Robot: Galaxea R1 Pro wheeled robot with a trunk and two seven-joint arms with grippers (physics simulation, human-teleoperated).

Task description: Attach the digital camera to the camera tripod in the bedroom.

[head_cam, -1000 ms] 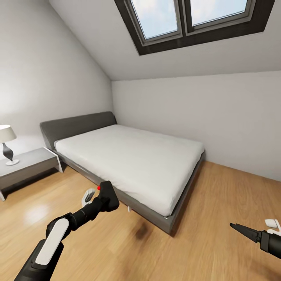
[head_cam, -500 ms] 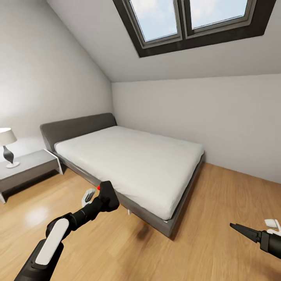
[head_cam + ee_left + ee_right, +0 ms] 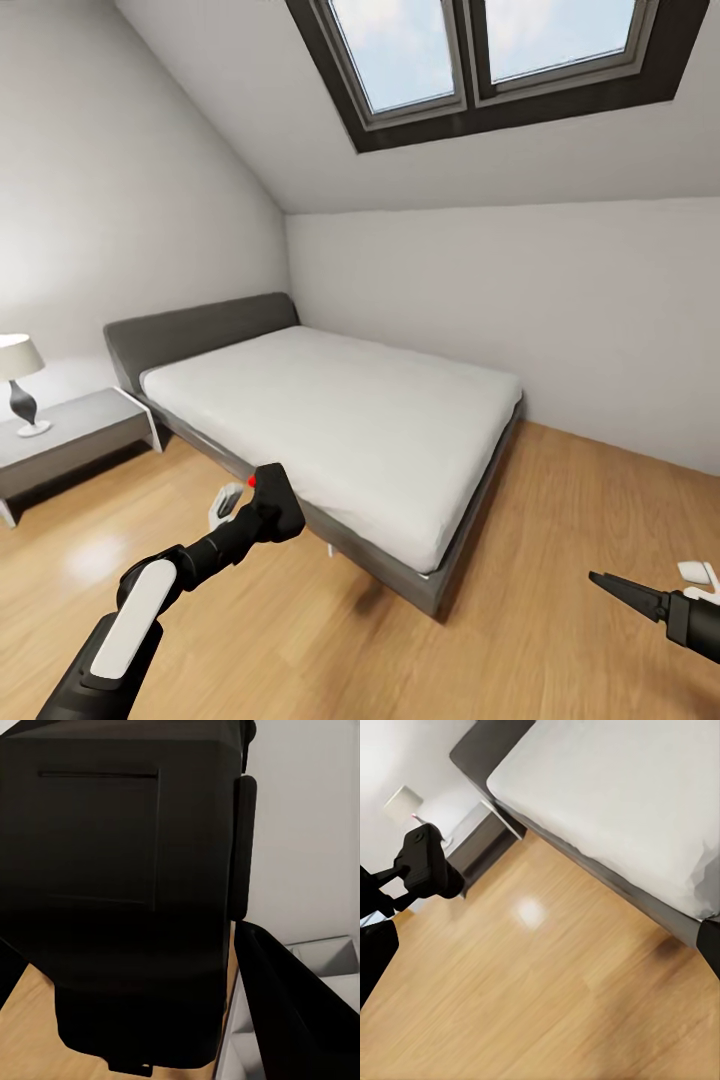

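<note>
This is an attic bedroom in a home: a grey-framed bed [image 3: 330, 430], a bedside table [image 3: 70, 435] with a lamp [image 3: 20, 380], a skylight [image 3: 490, 60], wood plank floor [image 3: 560, 520].

Camera view shifts slightly; arms and load keep their place in frame.

Whole head view drifts between the earlier frames and now, so it's the robot moving, not the room. Bed [image 3: 330, 430] sits a touch lower-left in frame, its foot corner ending lower than before, with more wood floor [image 3: 560, 520] showing right of it. Nightstand [image 3: 70, 440] and lamp [image 3: 20, 375] slide slightly away from the frame's left edge and lower. Skylight [image 3: 500, 60] edges downward, its frame cut a bit less by the top. Wall corner line also sits marginally lower.
</note>
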